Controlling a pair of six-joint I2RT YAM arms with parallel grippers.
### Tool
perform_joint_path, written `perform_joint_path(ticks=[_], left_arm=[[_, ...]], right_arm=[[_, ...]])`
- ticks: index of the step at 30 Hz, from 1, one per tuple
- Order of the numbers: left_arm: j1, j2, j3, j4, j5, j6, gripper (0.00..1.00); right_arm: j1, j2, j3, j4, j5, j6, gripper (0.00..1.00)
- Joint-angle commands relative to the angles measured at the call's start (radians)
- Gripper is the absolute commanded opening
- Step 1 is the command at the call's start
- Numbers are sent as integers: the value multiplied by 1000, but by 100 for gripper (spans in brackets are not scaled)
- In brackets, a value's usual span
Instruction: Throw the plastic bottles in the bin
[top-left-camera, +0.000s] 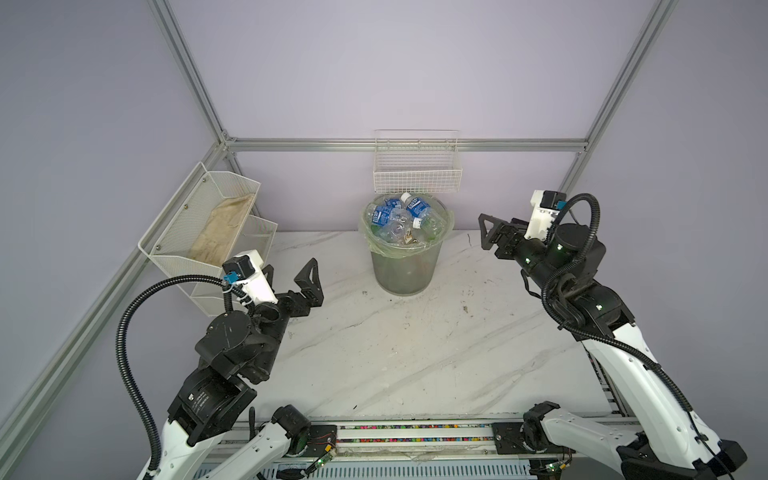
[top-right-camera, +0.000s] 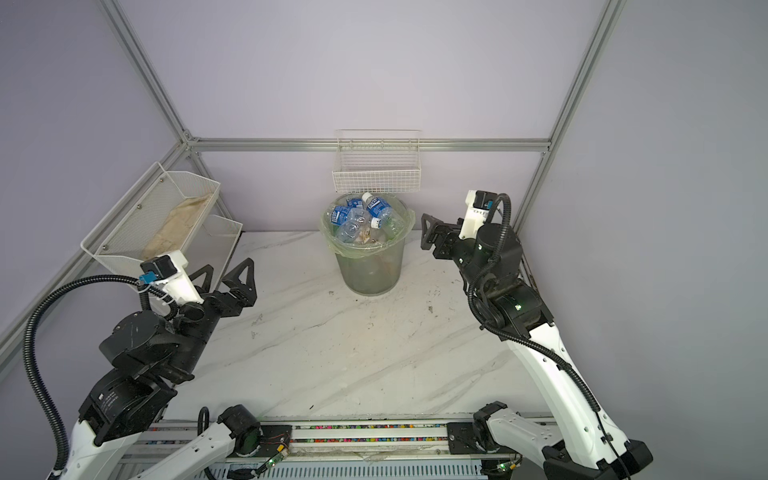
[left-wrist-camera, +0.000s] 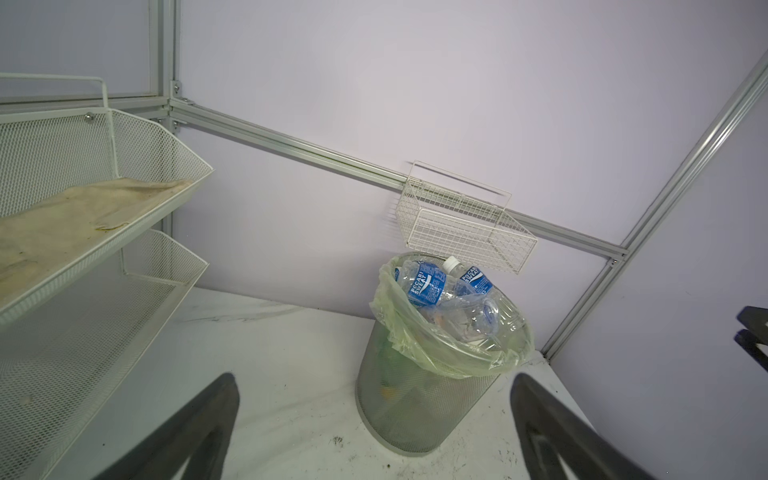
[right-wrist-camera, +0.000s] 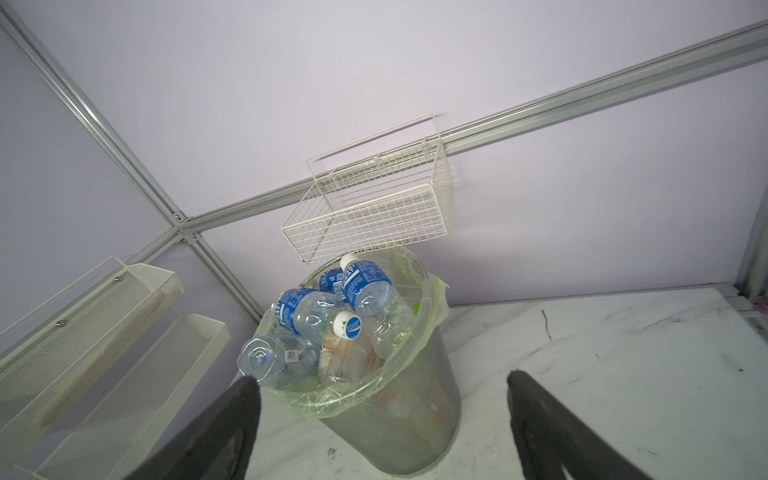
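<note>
The bin (top-left-camera: 402, 272) (top-right-camera: 368, 272), a grey mesh wastebasket with a pale green bag over its rim, stands at the back middle of the table. It is heaped with clear plastic bottles (top-left-camera: 398, 216) (top-right-camera: 360, 217) (left-wrist-camera: 428, 286) (right-wrist-camera: 309, 312), several with blue labels and white caps. My left gripper (top-left-camera: 291, 276) (top-right-camera: 225, 272) (left-wrist-camera: 374, 382) hovers open and empty to the left of the bin, pointing at it. My right gripper (top-left-camera: 487, 232) (top-right-camera: 428, 233) (right-wrist-camera: 380, 378) is open and empty too, just right of the bin's rim and clear of it. No bottle shows on the table.
A white wire basket (top-left-camera: 417, 176) hangs on the back wall right above the bin. A white mesh two-tier shelf (top-left-camera: 195, 224) with a beige cloth (top-left-camera: 224, 232) sits on the left wall beside my left arm. The marble tabletop (top-left-camera: 395, 353) spreads in front.
</note>
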Motion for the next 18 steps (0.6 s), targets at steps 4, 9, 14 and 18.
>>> perform_joint_path(ticks=[4, 9, 14, 18], left_arm=[[-1, -46, -103, 20, -153, 54, 100], [1, -63, -182, 34, -205, 73, 100], [1, -67, -272, 61, -235, 97, 100], [0, -69, -341, 93, -258, 111, 100]], right_arm=[[4, -113, -121, 32, 206, -53, 95], [5, -198, -271, 77, 300, -58, 95], [4, -278, -428, 136, 370, -56, 95], [4, -295, -514, 140, 436, -47, 95]])
